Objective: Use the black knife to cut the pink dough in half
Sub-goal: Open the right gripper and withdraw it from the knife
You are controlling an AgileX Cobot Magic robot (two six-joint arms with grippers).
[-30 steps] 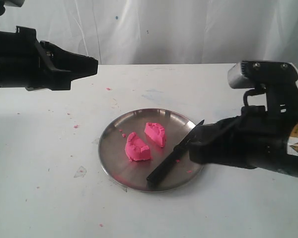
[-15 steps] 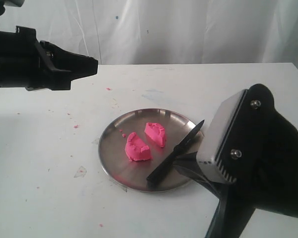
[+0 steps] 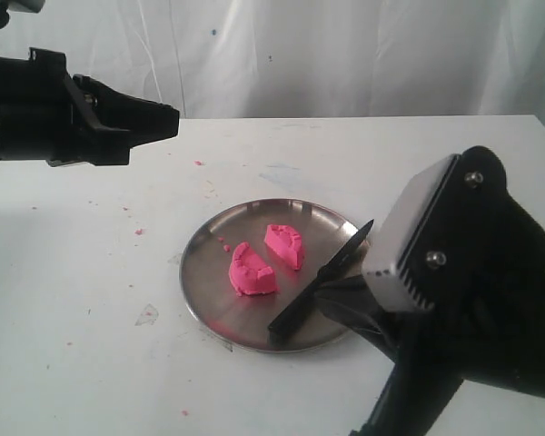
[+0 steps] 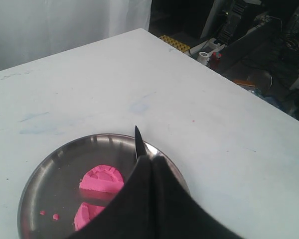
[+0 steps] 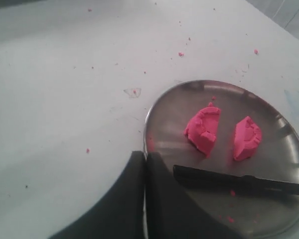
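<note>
Already the pink dough [image 3: 264, 257] lies in two half-round chunks on the steel plate [image 3: 209, 300], one nearer the middle and one toward the far rim, with a clear gap between them. Both show their flat cut faces in the right wrist view [image 5: 223, 133], and in the left wrist view [image 4: 98, 191] the lower chunk is partly hidden behind the claw.

The black knife [image 3: 318, 283] rests flat on the plate beside the dough, apart from both chunks, its pointed tip reaching to the plate's right rim and its handle end lying near the front rim. In the right wrist view the knife [image 5: 239, 183] runs across the plate with the handle end just beside the dark fingers; they do not touch it. A few tiny pink crumbs [image 3: 223, 243] sit on the plate's left part, and more specks dot the white counter [image 3: 91, 318].

The right claw [image 5: 145, 158] hangs over the counter at the plate's front edge, its fingers pressed together with only a thin seam showing (nothing is between them). In the exterior view the right arm's wrist camera housing [image 3: 409, 241] blocks much of that claw.

The left claw [image 3: 168, 121] hovers high over the counter's left side, well apart from the plate; its fingers [image 4: 139, 199] look pressed together too, holding nothing.
</note>
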